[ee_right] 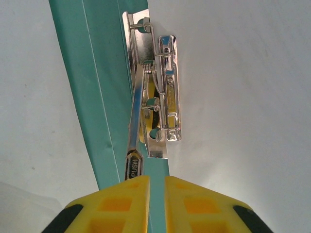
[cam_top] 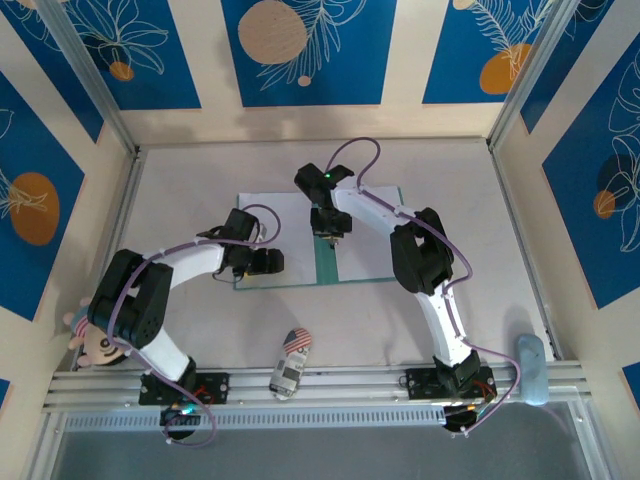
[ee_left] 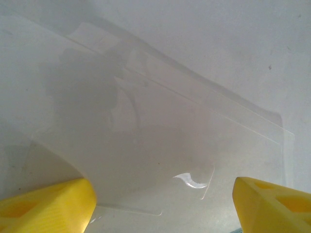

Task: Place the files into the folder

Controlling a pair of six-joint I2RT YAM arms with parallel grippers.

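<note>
The folder (cam_top: 328,265) lies open and flat at the middle of the table (cam_top: 200,170). A teal strip of it shows along the centre crease, and the clear files (cam_top: 365,255) lie on the left leaf only. One white leaf lies at 9 o'clock of the crease and the other at 3 o'clock. In my right wrist view a metal clip (ee_right: 158,97) sits on the folder (ee_right: 97,73) just at 3 o'clock of the crease. Its lever (ee_right: 133,145), marked PUSH, reaches toward 6 o'clock.

My right gripper (ee_right: 156,204) hangs over that crease, and its yellow fingers are drawn almost together around a thin slit with nothing in it. The lever tip ends right at my left finger; I cannot tell whether they touch. My left gripper (ee_left: 163,191) hovers over the 9 o'clock leaf with its fingers spread wide apart.

My arms hide parts of both leaves from above. Under my left wrist the files (ee_left: 160,121) are pale, overlapping layers, and I cannot count the edges. A shoe sits at 6 o'clock of the folder.
</note>
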